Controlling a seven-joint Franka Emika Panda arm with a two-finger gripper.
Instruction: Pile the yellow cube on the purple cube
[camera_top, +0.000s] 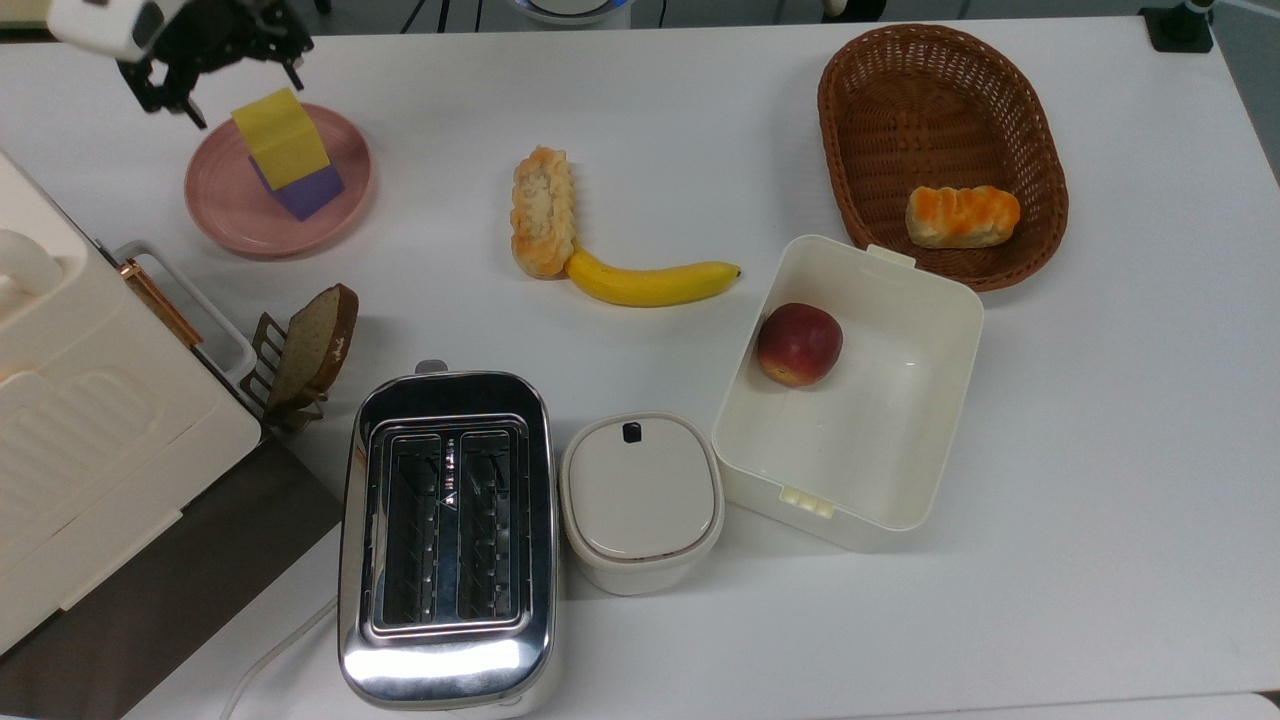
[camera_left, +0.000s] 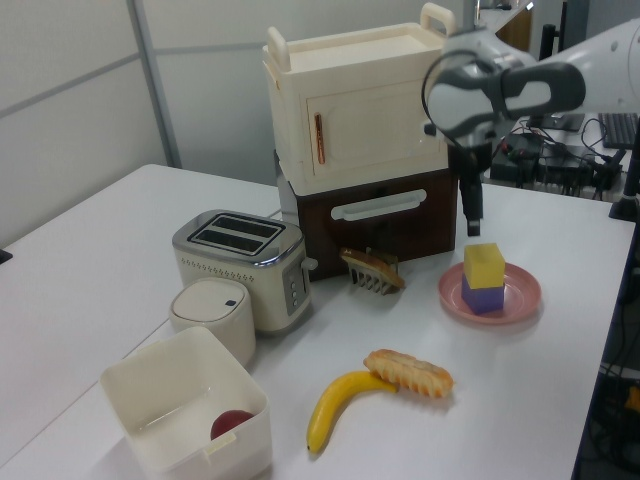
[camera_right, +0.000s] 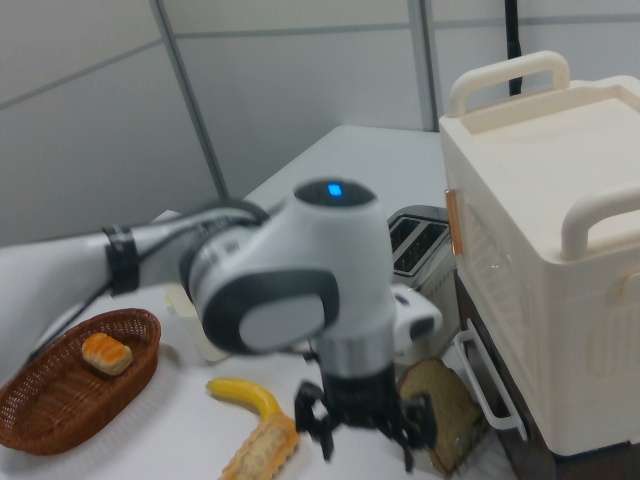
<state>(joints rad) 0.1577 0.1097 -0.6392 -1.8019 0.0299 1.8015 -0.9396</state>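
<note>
Two cubes stacked: yellow cube (camera_top: 281, 137) atop purple cube (camera_top: 308, 190); end effector (camera_top: 222, 72) spread apart, above, clear.

Two cubes, one yellow cube (camera_top: 281, 136) and one purple cube (camera_top: 309, 189), on one pink plate (camera_top: 225, 208). One banana (camera_top: 650, 283). Two pastries: pastry (camera_top: 542, 211) on the table, bun (camera_top: 962, 215) in the one basket (camera_top: 1040, 160). One apple (camera_top: 798, 343), one tub (camera_top: 940, 420), one toaster (camera_top: 447, 540), one lidded pot (camera_top: 640, 500), and what looks like one bread slice (camera_top: 315, 340).
</note>
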